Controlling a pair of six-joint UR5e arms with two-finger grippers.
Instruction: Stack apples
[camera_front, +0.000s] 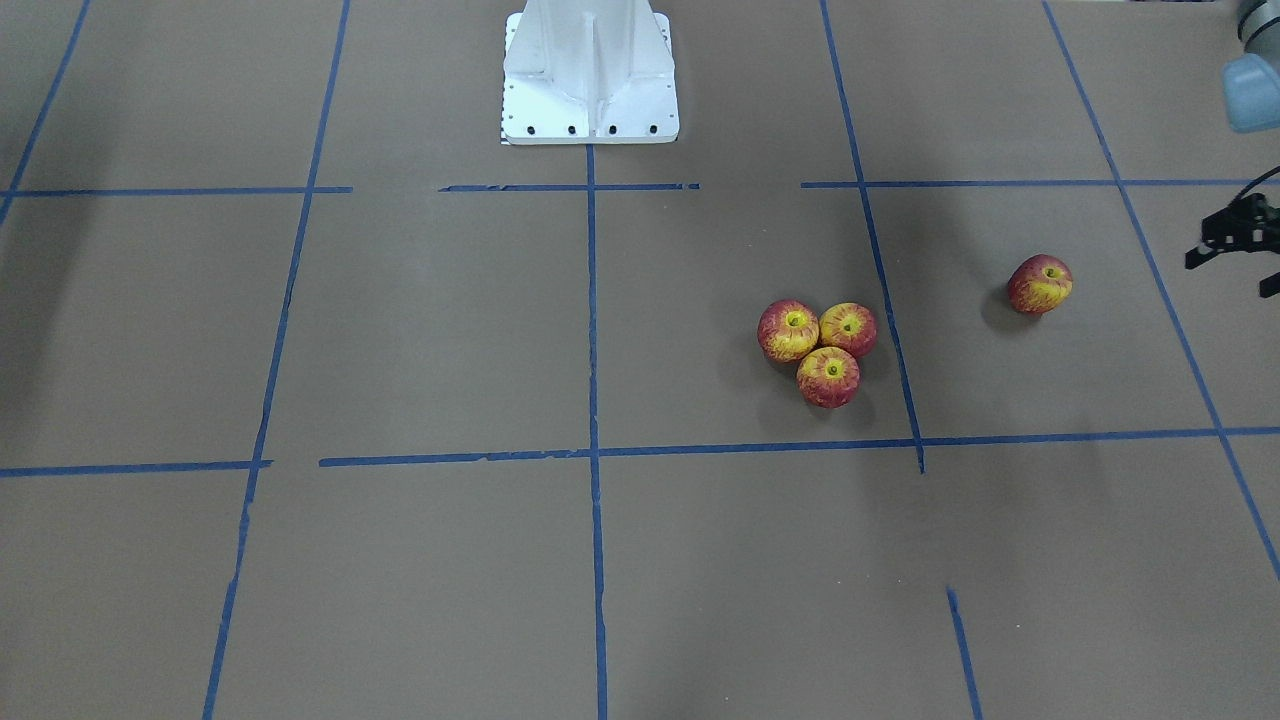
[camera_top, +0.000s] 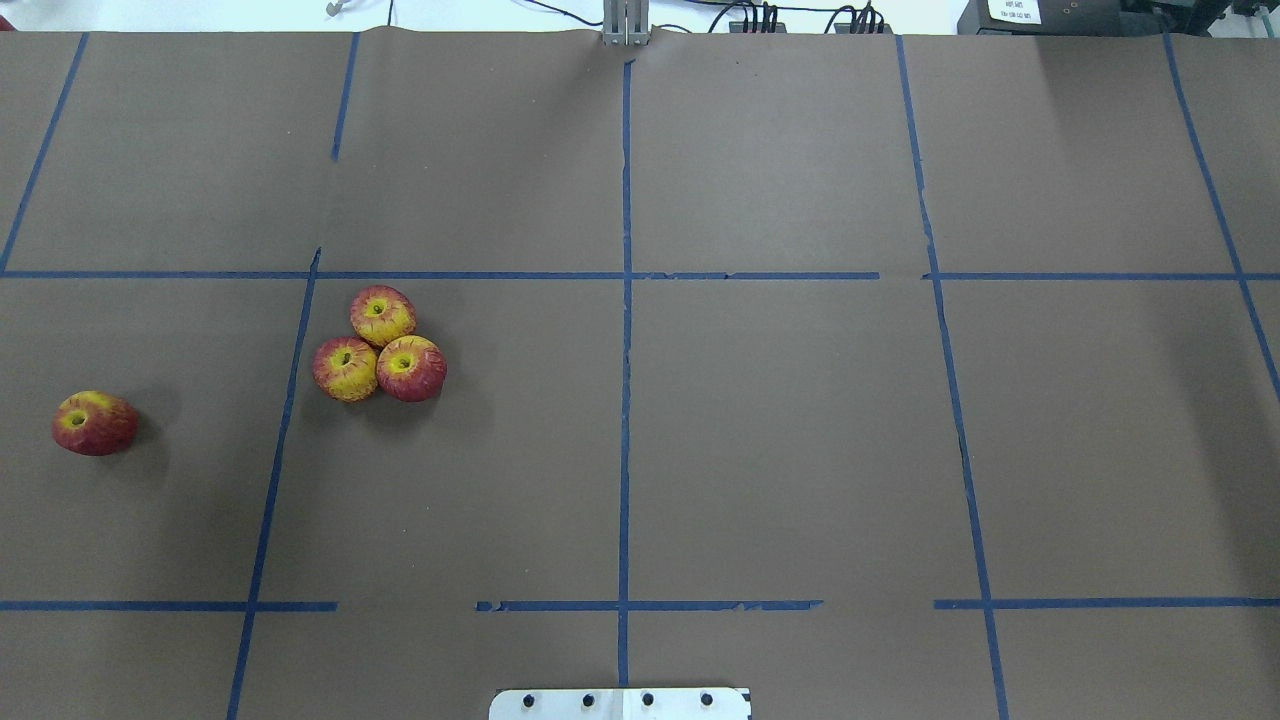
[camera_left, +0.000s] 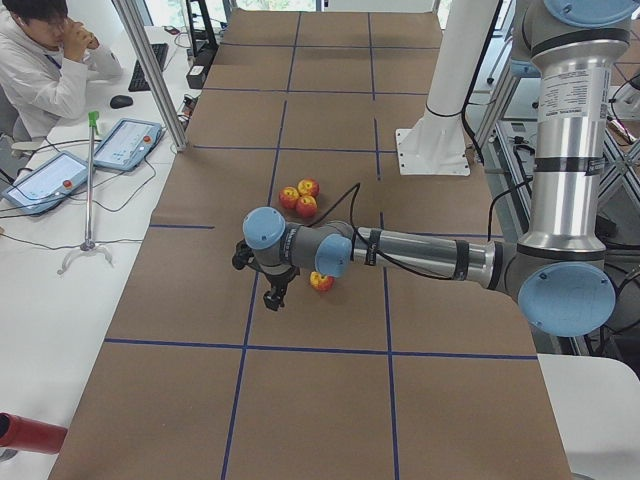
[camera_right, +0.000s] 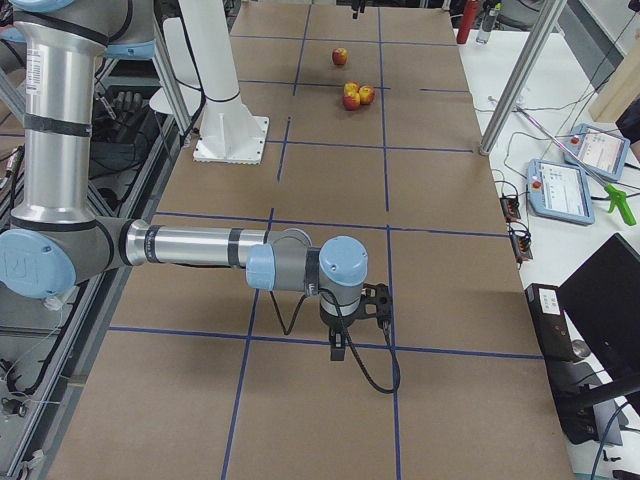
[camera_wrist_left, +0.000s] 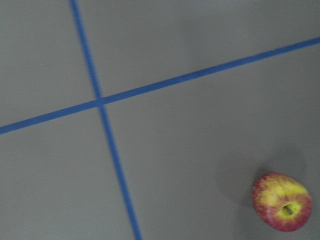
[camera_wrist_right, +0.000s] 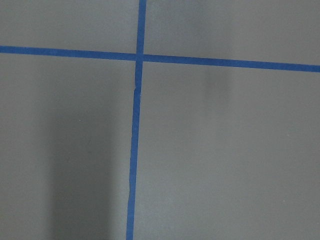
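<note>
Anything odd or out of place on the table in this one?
Only the lone apple stands out. It lies across a tape line from the other three, which sit upright and touching in a cluster. Nothing looks spilled or damaged.

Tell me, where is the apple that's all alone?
In the overhead view the lone apple lies at far left, across a blue tape line from the three clustered apples.
</note>
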